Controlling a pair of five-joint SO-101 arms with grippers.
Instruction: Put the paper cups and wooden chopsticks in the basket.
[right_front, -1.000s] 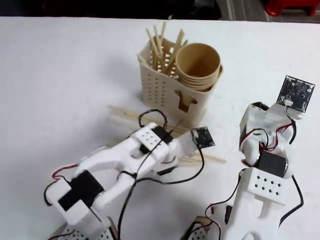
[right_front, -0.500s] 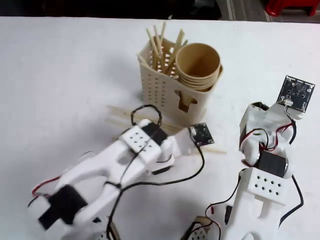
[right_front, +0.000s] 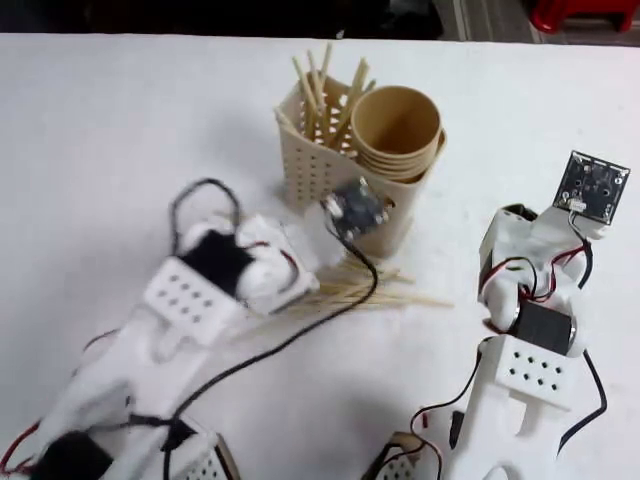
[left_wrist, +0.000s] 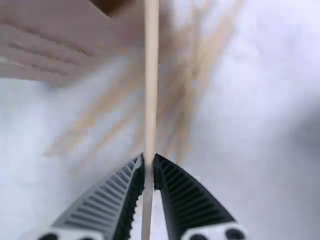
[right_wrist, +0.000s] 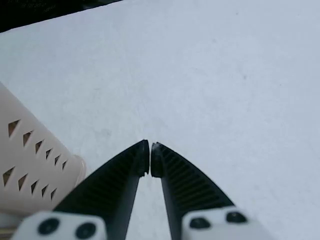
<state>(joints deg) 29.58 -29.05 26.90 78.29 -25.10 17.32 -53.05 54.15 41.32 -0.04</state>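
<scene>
Tabletop (right_front: 110, 130), white, carries everything I can inspect. Left arm (right_front: 200, 290) lies across the near side. Its wrist camera board (right_front: 355, 210) sits against the front of the basket (right_front: 315, 175) and blocks part of my overhead sight there. Right arm (right_front: 530, 300) stands folded to the right, apart from the basket.

The basket is cream, perforated and upright at mid-tabletop. A nested stack of tan paper cups (right_front: 400, 130) fills its right side. Several wooden chopsticks (right_front: 318, 85) lean upright on its left.

Loose chopsticks (right_front: 395, 292) lie fanned on the tabletop just in front of the basket.

Left end effector (left_wrist: 149, 160) is pinched narrow on a single chopstick (left_wrist: 151, 75), with the loose pile behind it. Right end effector (right_wrist: 149, 150) is closed, tips together with nothing between them, over bare tabletop near the basket wall.
</scene>
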